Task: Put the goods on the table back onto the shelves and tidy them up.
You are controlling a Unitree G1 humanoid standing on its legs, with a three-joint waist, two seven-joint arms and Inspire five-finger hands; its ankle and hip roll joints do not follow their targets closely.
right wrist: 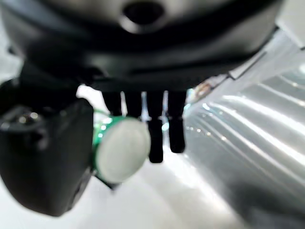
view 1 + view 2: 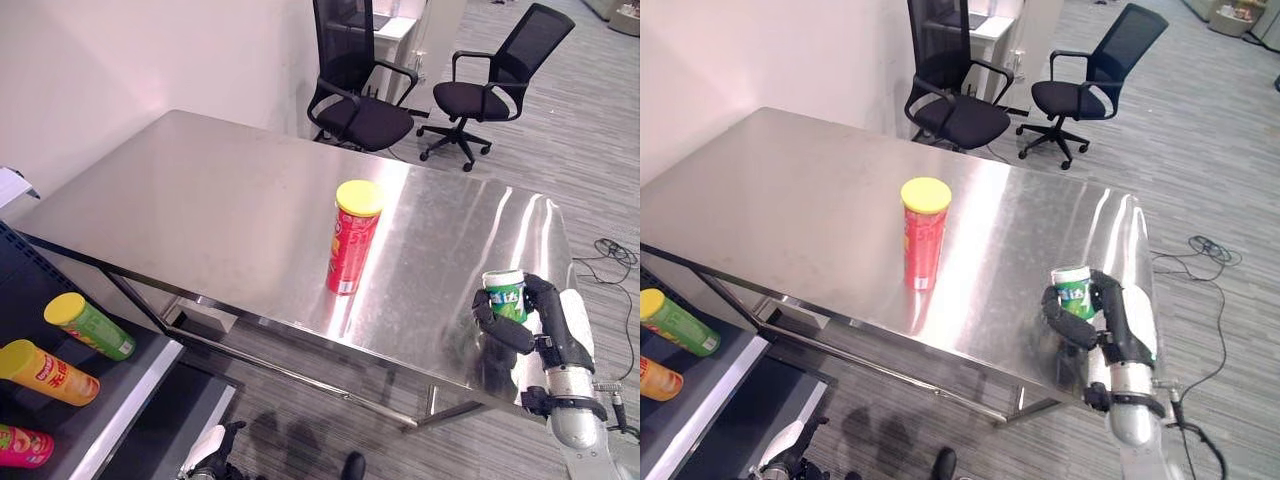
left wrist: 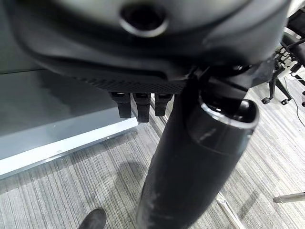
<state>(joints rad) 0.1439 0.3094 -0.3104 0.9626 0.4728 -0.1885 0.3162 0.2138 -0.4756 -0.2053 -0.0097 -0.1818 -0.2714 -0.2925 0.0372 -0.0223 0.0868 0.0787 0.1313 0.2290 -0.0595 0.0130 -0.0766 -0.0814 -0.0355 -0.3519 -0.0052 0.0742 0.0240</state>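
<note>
Right hand point(image 2: 545, 325) curls around small green container point(image 2: 506, 294) at worktop point(image 2: 220, 210) near edge. Left hand point(image 3: 138, 102) hangs low, fingers relaxed. Risk: container slips from loose grip, falls off edge; red can point(image 2: 352, 238) stands apart.

Pink can point(image 2: 25, 446) cut by edge; left robot hand point(image 2: 212, 452) seemingly half-cropped.

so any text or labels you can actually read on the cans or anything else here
None can be read for sure.
Red can on the table: print on its side, too blurred.
Green tub in the right hand, fingers curled round it: white mark on the label, too small.
Orange can on the shelf: red and white print, blurred.
Green can and pink can: unreadable.
</note>
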